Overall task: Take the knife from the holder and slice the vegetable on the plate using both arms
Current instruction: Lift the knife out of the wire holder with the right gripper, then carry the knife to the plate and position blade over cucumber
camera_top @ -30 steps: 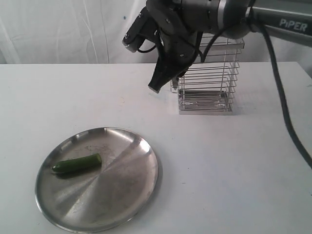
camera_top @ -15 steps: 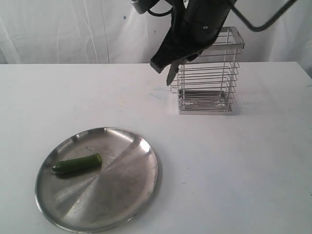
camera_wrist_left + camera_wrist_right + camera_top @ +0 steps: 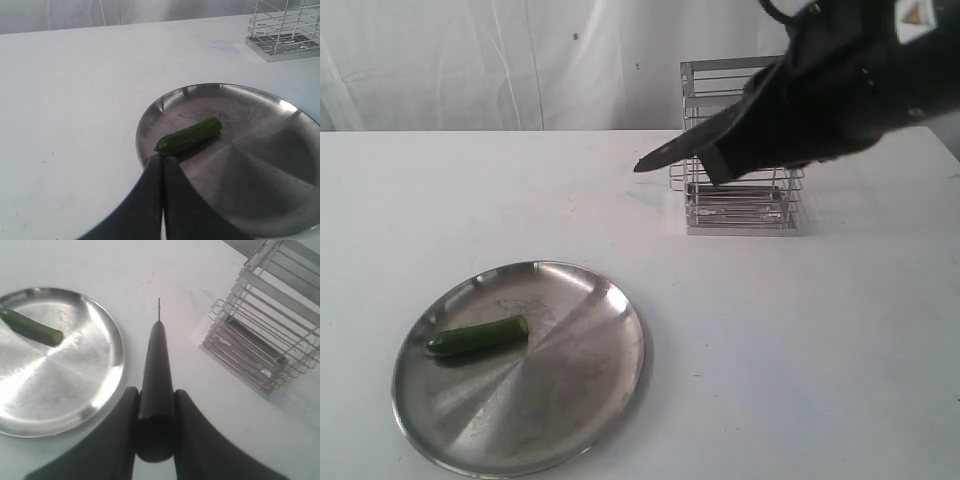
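Right wrist view, right gripper [image 3: 156,394] with jaws clamped on the black knife [image 3: 158,355], blade pointing between steel plate [image 3: 116,347] and wire holder [image 3: 260,335], left gripper [image 3: 162,159] jaws together near the whole cucumber [image 3: 189,136] lying on the plate.

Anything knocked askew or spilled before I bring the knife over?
Nothing stands out. The holder stands upright, the vegetable lies whole on the plate, and the knife sits straight in the right gripper, tip pointing forward.
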`<state>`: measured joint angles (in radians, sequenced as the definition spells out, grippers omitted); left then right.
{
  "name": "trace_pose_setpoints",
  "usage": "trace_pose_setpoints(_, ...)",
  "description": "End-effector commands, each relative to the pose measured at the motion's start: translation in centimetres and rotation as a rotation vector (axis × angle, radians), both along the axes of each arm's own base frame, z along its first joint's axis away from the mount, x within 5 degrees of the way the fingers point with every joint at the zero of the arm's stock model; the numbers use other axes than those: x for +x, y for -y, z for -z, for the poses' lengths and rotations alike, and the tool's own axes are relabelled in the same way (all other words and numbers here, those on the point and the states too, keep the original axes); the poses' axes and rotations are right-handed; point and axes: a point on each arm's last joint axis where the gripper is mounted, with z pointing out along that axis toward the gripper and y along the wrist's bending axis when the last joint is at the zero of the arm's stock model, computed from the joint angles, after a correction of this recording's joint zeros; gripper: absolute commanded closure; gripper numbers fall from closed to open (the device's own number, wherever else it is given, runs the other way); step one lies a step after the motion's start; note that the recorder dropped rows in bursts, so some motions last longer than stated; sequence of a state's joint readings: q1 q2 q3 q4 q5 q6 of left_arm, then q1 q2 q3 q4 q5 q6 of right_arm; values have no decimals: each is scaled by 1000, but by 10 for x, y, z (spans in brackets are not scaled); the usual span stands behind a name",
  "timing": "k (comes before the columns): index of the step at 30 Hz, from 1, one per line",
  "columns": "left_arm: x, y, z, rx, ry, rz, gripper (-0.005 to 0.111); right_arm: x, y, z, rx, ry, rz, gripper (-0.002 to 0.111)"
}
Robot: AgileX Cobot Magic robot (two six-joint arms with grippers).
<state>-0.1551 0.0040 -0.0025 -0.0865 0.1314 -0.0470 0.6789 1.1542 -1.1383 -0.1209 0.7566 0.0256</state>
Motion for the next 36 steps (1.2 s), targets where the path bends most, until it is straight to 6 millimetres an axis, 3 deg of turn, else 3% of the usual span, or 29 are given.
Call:
trace_pose_setpoints(1,0,1,1,-8,0,7,107,-32,10,20,197,35,-37,99)
trace_pose_setpoints(7,0,1,1,-8,0,7,107,-64,4,73,317,75,-155,99)
trace_pose_setpoints(12,0,1,1,-8,0,7,107,-72,-19,98,294,57,-263,99)
trace_pose_setpoints(21,0,1,1,-8,0,7,107,-56,-63,126,260,188,-376,103)
trace_pose_setpoints(27,0,1,1,-8,0,7,107,-47,-72,129,339,236,-340,103)
trace_pose_setpoints(36,0,1,1,-8,0,7,107,-40,-81,150,298,191,-324,103)
